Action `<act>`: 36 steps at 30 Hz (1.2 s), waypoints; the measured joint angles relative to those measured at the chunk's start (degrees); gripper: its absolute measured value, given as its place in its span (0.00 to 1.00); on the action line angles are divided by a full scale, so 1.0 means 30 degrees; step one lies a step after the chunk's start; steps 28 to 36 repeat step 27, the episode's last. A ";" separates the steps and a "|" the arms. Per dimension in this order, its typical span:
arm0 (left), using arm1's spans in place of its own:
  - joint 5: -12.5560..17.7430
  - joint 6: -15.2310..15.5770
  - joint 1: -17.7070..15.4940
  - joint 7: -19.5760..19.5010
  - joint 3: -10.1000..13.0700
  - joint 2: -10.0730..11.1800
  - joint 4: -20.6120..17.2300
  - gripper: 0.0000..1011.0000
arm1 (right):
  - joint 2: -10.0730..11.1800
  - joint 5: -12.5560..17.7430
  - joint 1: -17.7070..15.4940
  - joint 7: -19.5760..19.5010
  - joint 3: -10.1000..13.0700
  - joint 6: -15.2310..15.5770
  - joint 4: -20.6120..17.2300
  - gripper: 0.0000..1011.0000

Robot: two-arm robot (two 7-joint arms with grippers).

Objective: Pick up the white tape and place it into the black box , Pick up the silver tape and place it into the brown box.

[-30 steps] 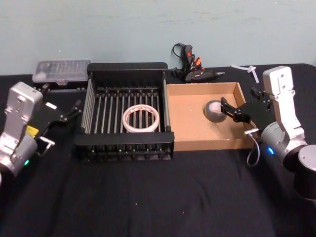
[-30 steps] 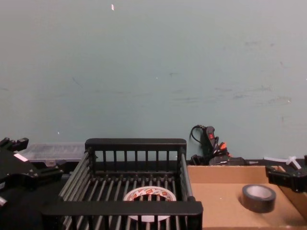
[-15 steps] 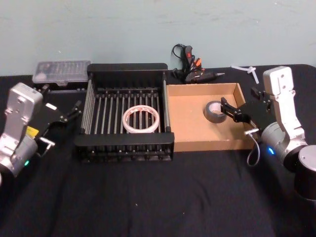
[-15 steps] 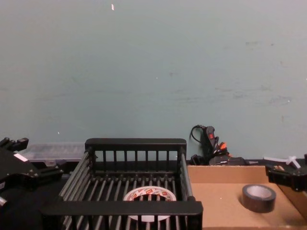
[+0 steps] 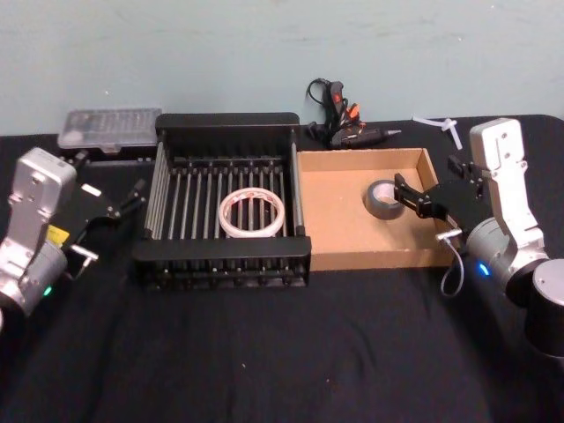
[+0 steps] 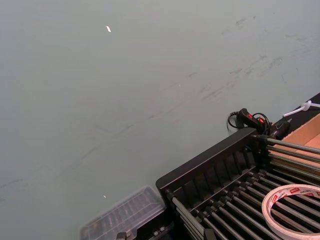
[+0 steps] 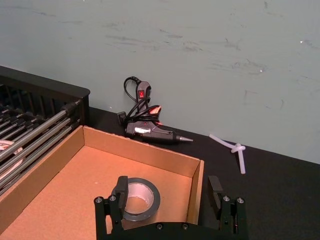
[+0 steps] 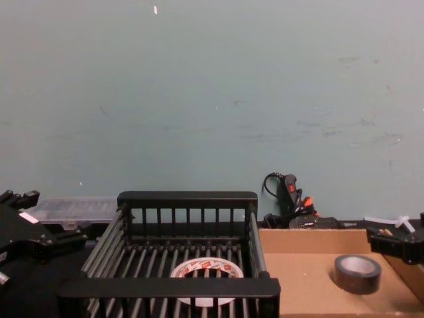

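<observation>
Head view: the black box (image 5: 220,264) stands at the centre of the table (image 5: 282,352), with its right rim touching the left wall of the brown box (image 5: 370,258). The white tape (image 5: 252,213) lies flat on the bars of the black box floor, near the middle, apart from all four rims. The silver tape (image 5: 382,198) lies flat in the brown box, in its right half, near the right wall and apart from the far wall.

The right gripper (image 5: 421,198) hangs over the right wall of the brown box, just beside the silver tape. Its fingers are spread and hold nothing. In the right wrist view, one finger (image 7: 120,192) is inside the box next to the roll (image 7: 137,197), and the other is outside the wall.

The left gripper (image 5: 123,204) is to the left of the black box, apart from its left rim, over bare table. Its fingers are spread.

Behind the boxes, a glue gun (image 5: 339,119) lies against the wall edge of the table, a clear plastic case (image 5: 107,128) lies at the far left, and a white plastic piece (image 5: 443,126) lies at the far right. The front half of the table is open black cloth.
</observation>
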 joint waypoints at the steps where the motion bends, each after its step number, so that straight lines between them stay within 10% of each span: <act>1: -0.0001 -0.0001 0.0001 -0.0001 -0.0001 0.0000 0.0001 0.99 | 0.0001 0.0003 0.0000 0.0000 -0.0001 0.0000 0.0000 0.99; 36: -0.0001 0.0000 0.0000 0.0000 -0.0001 0.0000 0.0001 0.99 | 0.0001 0.0006 0.0000 0.0000 0.0000 0.0002 0.0000 0.99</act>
